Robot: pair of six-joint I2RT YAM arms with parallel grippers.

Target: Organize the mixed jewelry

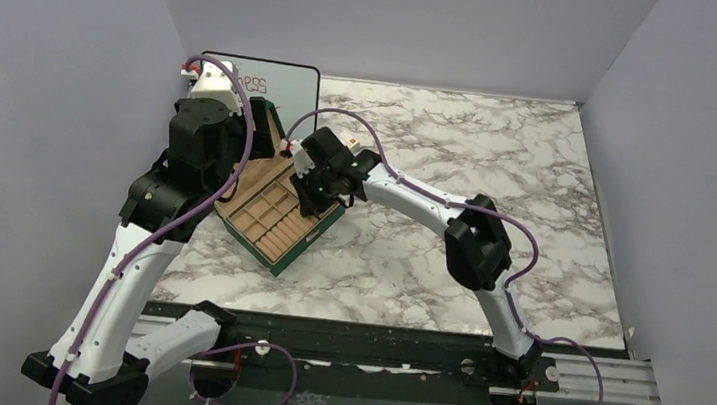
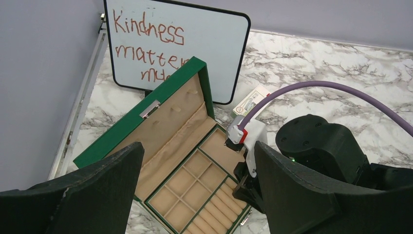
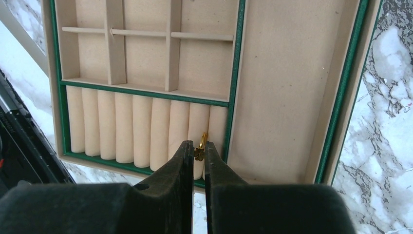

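Top external view: the left arm [image 1: 144, 240] rises from its base and folds forward, its wrist standing high above the left side of the green box [image 1: 304, 247]. The right arm [image 1: 476, 240] stretches low and long towards the box, with its wrist bent down over the box's right half. I count two arms, one box, one whiteboard [image 1: 276, 83] behind the box, all on one marble table [image 1: 498, 177].

Left wrist view: the left gripper [image 2: 198, 148] hangs above the box and looks down into it. Its two fingers [image 2: 97, 190] stand wide apart and hold nothing. The lid of the box lies open to the left. One small white-and-green carton [image 2: 253, 100] lies just behind the box.

Right wrist view: the right gripper [image 3: 199, 146] points down at the row of rolls, which are nine, at the near edge of the box. Its jaws are nearly together and pinch one small gold ring [image 3: 203, 139]. The ring is at the right end of the row, over the gap between the last two rolls. I cannot tell whether it touches them.
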